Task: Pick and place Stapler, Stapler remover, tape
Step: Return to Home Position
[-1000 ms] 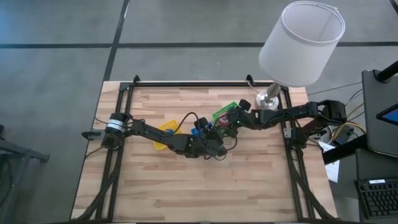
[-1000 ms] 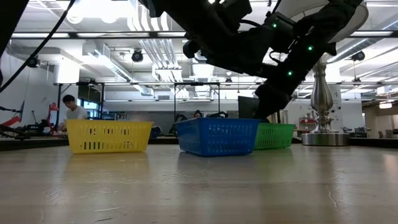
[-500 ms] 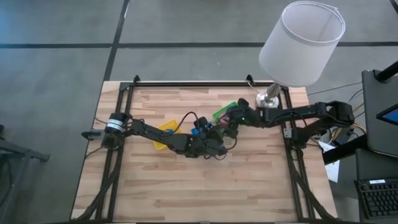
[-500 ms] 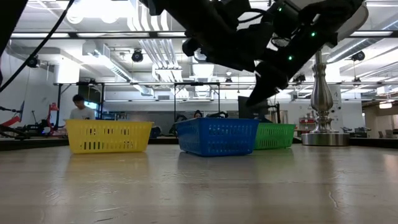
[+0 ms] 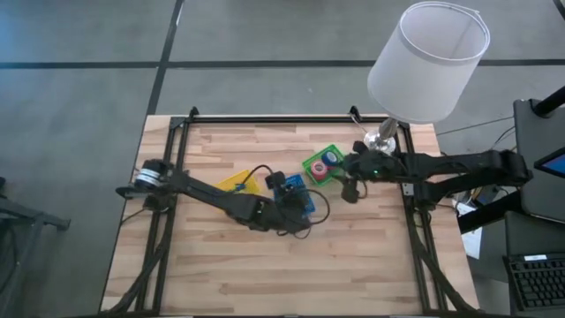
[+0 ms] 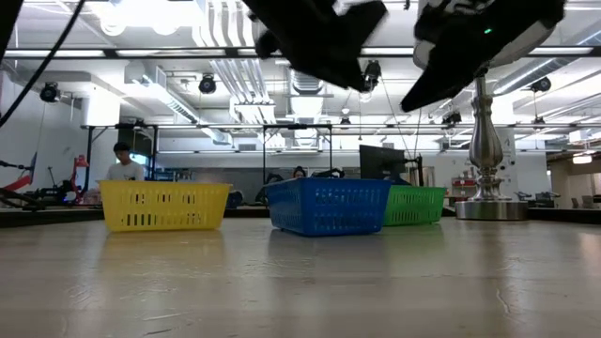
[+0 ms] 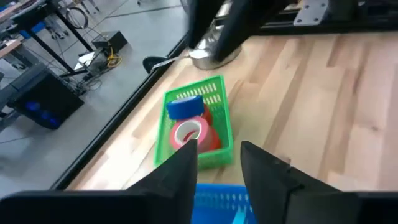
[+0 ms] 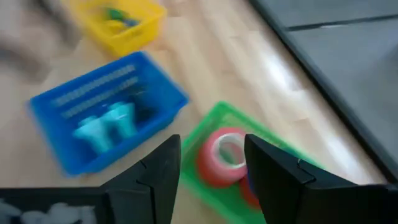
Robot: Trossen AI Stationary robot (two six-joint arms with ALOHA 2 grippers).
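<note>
High view | homing: I'd lift both arms above bin rims, then retract apart | left arm (image 5: 203,187) in from 9 o'clock, left jaws parted, empty, by blue bin (image 6: 327,207) | right arm (image 5: 441,165) in from 3 o'clock, right jaws parted, empty | tape (image 7: 185,107) in green bin (image 7: 205,93), 1 o'clock of tabletop (image 5: 221,265) centre

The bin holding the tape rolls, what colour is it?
The bin is green, clearest in the left wrist view.
</note>
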